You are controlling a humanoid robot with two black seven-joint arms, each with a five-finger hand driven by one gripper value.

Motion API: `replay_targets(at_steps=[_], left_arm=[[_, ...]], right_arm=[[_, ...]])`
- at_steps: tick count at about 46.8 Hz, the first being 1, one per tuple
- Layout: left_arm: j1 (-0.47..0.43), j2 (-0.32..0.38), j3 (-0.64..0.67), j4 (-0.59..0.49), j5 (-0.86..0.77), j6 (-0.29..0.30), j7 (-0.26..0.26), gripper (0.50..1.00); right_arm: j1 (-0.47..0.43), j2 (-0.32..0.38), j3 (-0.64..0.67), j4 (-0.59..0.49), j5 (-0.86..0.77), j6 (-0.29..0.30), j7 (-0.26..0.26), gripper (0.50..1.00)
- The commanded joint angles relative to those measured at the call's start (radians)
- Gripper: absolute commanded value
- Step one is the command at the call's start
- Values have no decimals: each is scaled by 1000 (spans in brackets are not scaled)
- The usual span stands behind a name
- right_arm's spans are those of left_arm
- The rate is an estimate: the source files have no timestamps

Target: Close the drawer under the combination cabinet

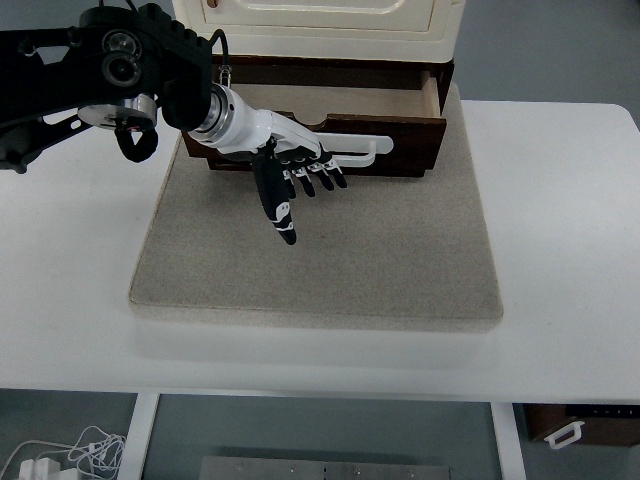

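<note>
We note the grey mat (330,250) lies bare from 3 through 9 o'clock of the left hand (290,170). At 12 o'clock, drawer (400,160) front and cream cabinet (320,25) block passage.

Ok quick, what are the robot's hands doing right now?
Left robot hand: open, fingers hanging down over the mat just in front of the drawer front, holding nothing.
Right robot hand: not in the picture.
</note>
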Motion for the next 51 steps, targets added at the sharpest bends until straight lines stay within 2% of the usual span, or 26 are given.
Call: replay_targets(at_steps=[1, 51], left_arm=[[0, -11, 0, 13, 0, 0, 0, 999], [-23, -93, -6, 192, 37, -23, 0, 996]], right_arm=[[0, 0, 0, 0, 0, 0, 0, 952], [0, 0, 0, 0, 0, -1, 0, 952]])
